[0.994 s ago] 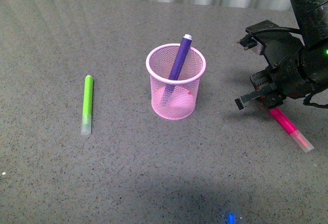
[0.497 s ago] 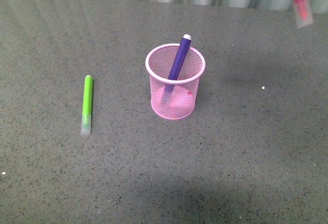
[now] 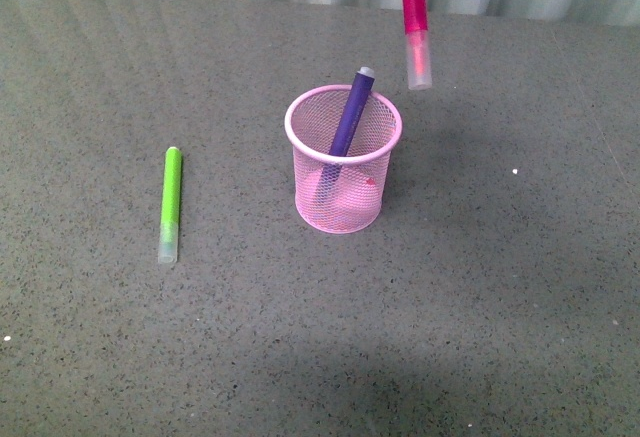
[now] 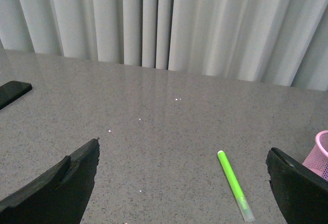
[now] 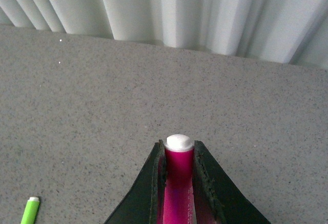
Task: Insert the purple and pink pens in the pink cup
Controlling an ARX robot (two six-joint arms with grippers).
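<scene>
The pink pen [image 3: 413, 2] had left the bench [image 3: 500, 287], where it lay a second before off to the right of the pink cup [image 3: 343, 172]. It now hung upright in the air with its clear cap pointing down. Half a second earlier it had been up in the far right corner of the front view, and since then it had come across to sit just to the right of the cup's rim, above and behind it.

The right end effector [image 5: 179, 148] was closed narrowly on the pen's upper part, the white end poking out between the fingers. The purple pen [image 3: 350, 115] already leaned inside the cup, so half of the job looked done. The pink pen seemed to need a little more travel toward the cup's mouth before being lowered.

The left end effector [image 4: 183, 147] sat wide apart and empty, looking toward the green marker [image 4: 234, 185], which lay untouched on the bench, well apart from the cup
</scene>
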